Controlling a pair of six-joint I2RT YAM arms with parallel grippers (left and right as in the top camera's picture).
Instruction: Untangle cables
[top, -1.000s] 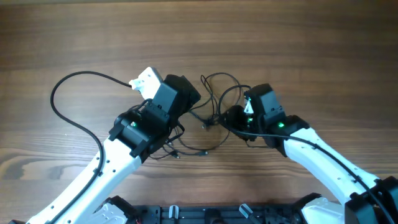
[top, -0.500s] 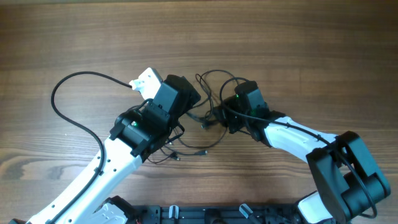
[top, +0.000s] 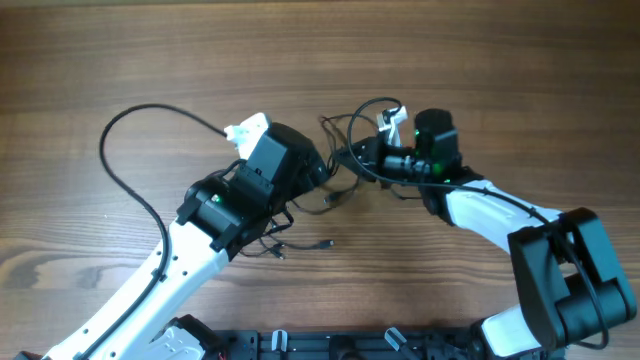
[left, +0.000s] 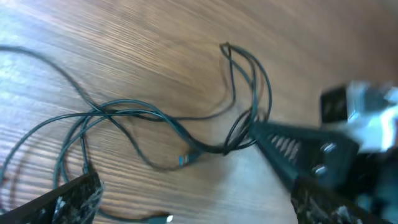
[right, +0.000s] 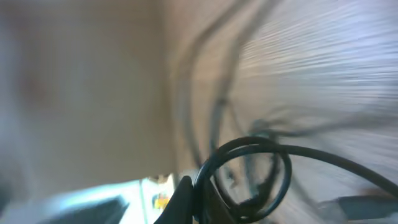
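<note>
The cables are thin black cords, looped and tangled on the wooden table between my two grippers. My right gripper is shut on a strand of the cables, which curls in a loop right at its fingertips. In the left wrist view the right gripper pinches the bundle of cables where several loops meet. My left gripper hovers over the left part of the tangle. It stands open, with cable loops, a blue-tipped plug and a silver-tipped plug in view between its fingers.
A thicker black cable with a white connector arcs from the left arm over the left of the table. A loose plug end lies near the front. A blue-tipped plug lies under the tangle.
The right gripper has shut on the cables and swung up and toward the far side of the table, turning its wrist and dragging the loops along. The left arm has barely moved.
</note>
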